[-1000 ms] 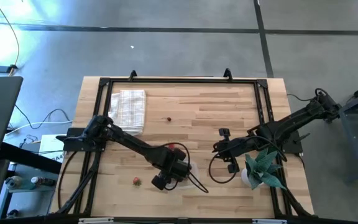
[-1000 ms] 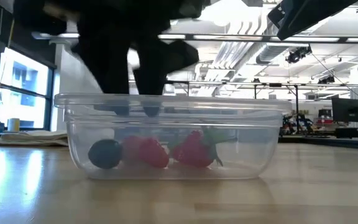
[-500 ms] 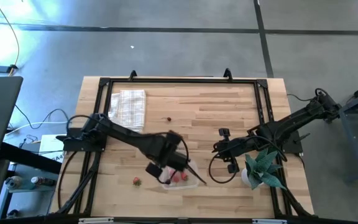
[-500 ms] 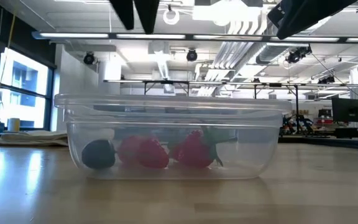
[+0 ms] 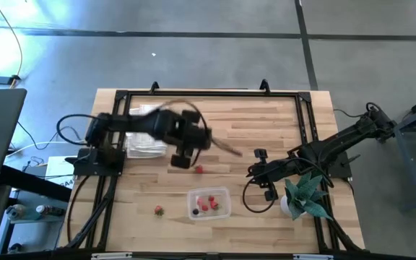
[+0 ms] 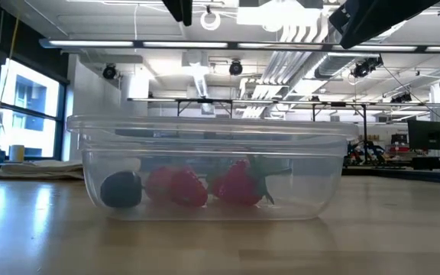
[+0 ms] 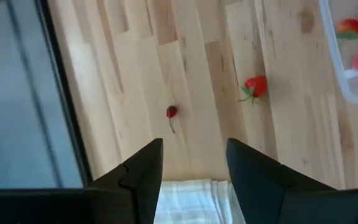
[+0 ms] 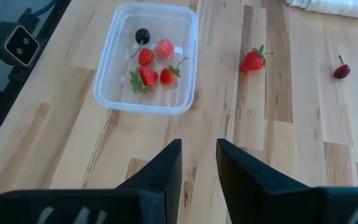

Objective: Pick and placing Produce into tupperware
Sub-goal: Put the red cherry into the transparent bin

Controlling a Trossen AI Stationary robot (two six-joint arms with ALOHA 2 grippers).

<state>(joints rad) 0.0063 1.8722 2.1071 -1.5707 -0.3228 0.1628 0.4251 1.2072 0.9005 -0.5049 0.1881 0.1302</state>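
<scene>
The wooden table [image 5: 266,137] is filling the overhead view, and the left arm is reaching out across its far half, the left gripper [image 5: 182,159] hanging above the boards just beside the white checked cloth [image 5: 149,126]. The wrist view is showing its jaws spread apart with nothing between them, only bare wood and the cloth's edge below. The right arm is waiting on its own side, the right gripper [image 5: 260,173] near the teal potted plant [image 5: 305,193]; its jaws are showing a narrow gap and are holding nothing.

Down to the tupperware [image 5: 209,203]: it is sitting at the near-middle of the table, well apart from the left gripper. Inside it the right wrist view is giving us a dark berry [image 8: 142,35], a pale pink piece [image 8: 164,48] and three red strawberries [image 8: 148,76] clustered together.

Loose produce is waiting on the boards. A red strawberry [image 5: 199,170] is lying between the left gripper and the container, a small cherry [image 7: 171,112] is sitting out toward the cloth, and another red piece [image 5: 158,210] is lying near the front edge, off to the container's left.

So this is looking like the reach for the next pick, hand empty. The next move is calling for the left gripper to line up over one loose piece, probably the cherry or the strawberry closest to it, come straight down with the jaws straddling it, and close gently on something that small.
</scene>
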